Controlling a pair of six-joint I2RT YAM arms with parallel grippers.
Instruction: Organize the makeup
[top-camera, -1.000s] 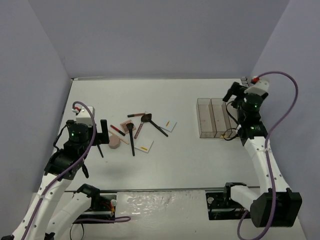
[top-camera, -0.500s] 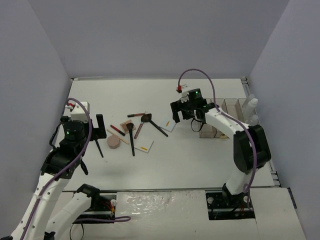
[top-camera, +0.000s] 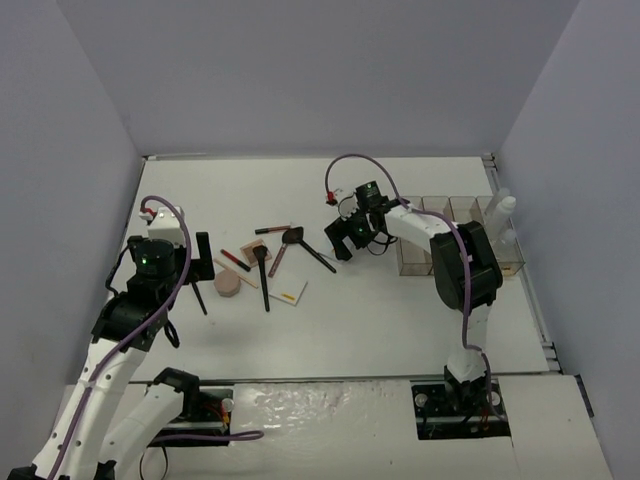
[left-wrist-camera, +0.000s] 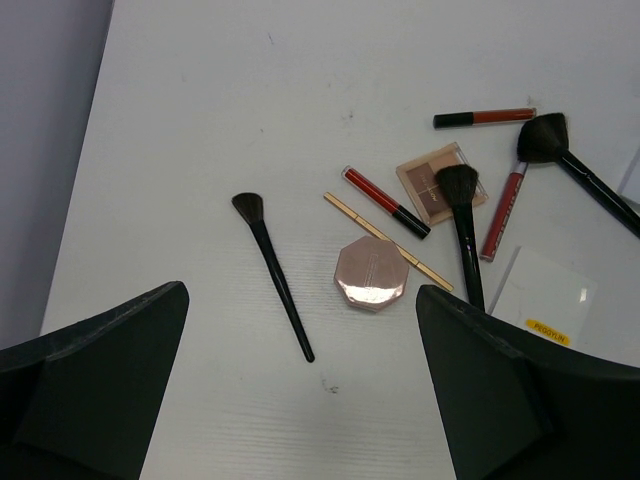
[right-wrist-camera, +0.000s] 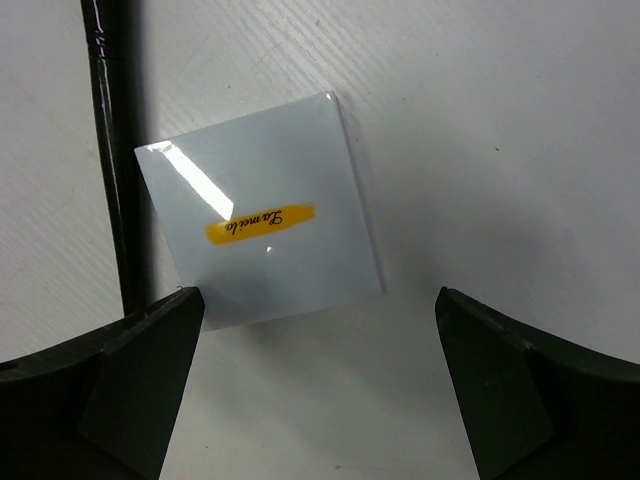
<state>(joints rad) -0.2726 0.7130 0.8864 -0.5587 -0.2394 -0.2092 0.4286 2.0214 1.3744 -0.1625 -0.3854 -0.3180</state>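
The makeup lies in a loose cluster left of centre. In the left wrist view I see a lone black brush (left-wrist-camera: 272, 275), a pink compact (left-wrist-camera: 371, 275), a red pencil (left-wrist-camera: 385, 202), a tan pencil (left-wrist-camera: 386, 240), two more brushes (left-wrist-camera: 462, 225) and a white card (left-wrist-camera: 545, 295). My left gripper (left-wrist-camera: 305, 400) hangs open just short of the compact (top-camera: 228, 285), holding nothing. Open too, my right gripper (right-wrist-camera: 320, 390) hovers low over another white card (right-wrist-camera: 262, 235) with a yellow label, its fingers at the card's near edge. A black brush handle (right-wrist-camera: 112, 150) runs along that card's left side.
The clear organizer (top-camera: 415, 245) stands at the right, with a white-capped bottle (top-camera: 503, 207) at its far right end. A brown palette (left-wrist-camera: 438, 182) and two red gloss tubes (left-wrist-camera: 484, 117) lie among the makeup. Purple walls close in on three sides.
My right arm has swung left from the organizer to above the card beside the brushes, its jaws widening a little. The left arm has barely moved.
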